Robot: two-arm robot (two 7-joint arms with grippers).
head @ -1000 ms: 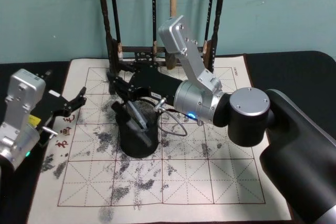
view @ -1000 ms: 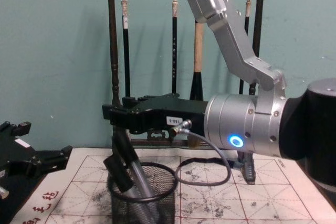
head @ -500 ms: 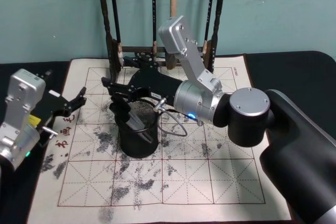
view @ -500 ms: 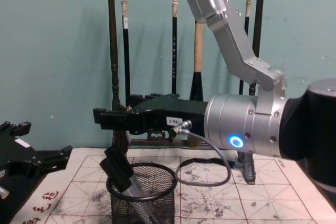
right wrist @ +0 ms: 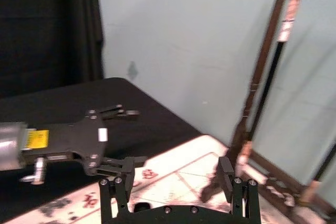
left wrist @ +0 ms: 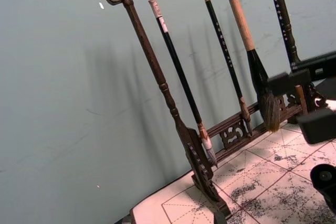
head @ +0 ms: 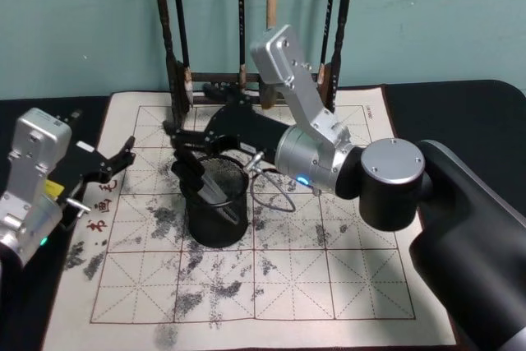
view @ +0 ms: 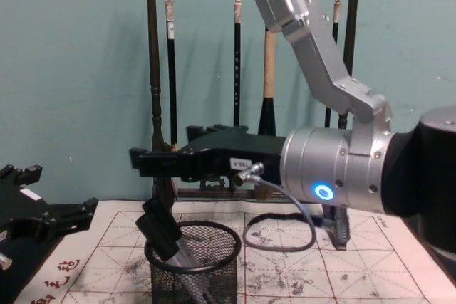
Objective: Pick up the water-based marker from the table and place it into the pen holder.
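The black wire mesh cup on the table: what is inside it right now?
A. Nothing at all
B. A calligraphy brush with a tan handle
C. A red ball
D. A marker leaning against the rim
D. In the chest view a marker with a black cap leans in the round black wire mesh cup, its cap over the rim, below the right gripper, which is open above it.

The marker has a grey barrel and a black cap. It stands tilted inside the pen holder, cap end up and leaning over the rim. The pen holder, a round black mesh cup, stands upright on the cream cloth covering the bench.
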